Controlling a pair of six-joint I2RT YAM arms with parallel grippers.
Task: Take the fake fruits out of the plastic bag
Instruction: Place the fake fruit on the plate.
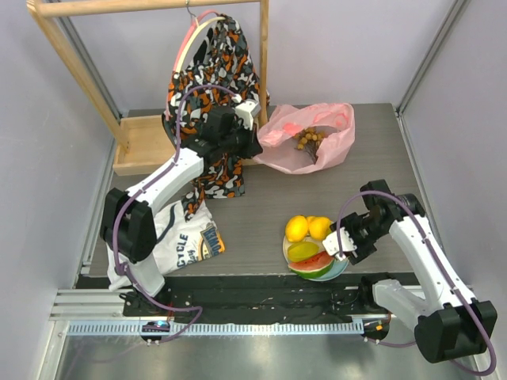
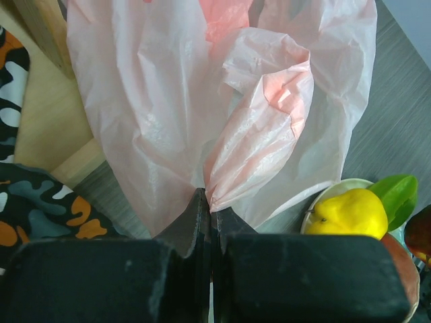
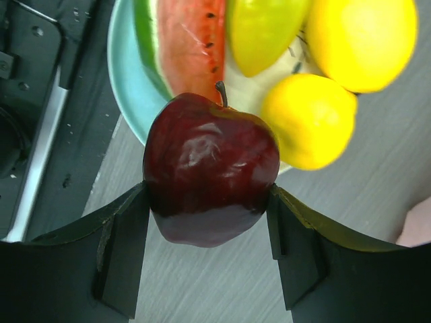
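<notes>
My right gripper [image 3: 210,196] has its two fingers pressed against the sides of the dark red apple [image 3: 210,168], which fills the gap between them. The stem points away from me, toward the plate [image 3: 126,87]. That is the relation I care about: the plate lies straight ahead of the fingertips, and in the wrist view the apple's far end already overlaps its rim. On the plate are the watermelon slice [image 3: 185,40], a green piece [image 3: 262,30] and two lemons [image 3: 311,121], so I judge the only room is at the near rim, between slice and lemon. A short push forward, then release.

My left gripper [image 2: 210,210] is pinched flat on a fold of the pink bag [image 2: 155,101], far across the table. The grape bunch [image 1: 310,138] lies in the bag's open mouth, nearer the left arm but well apart from the right one.
</notes>
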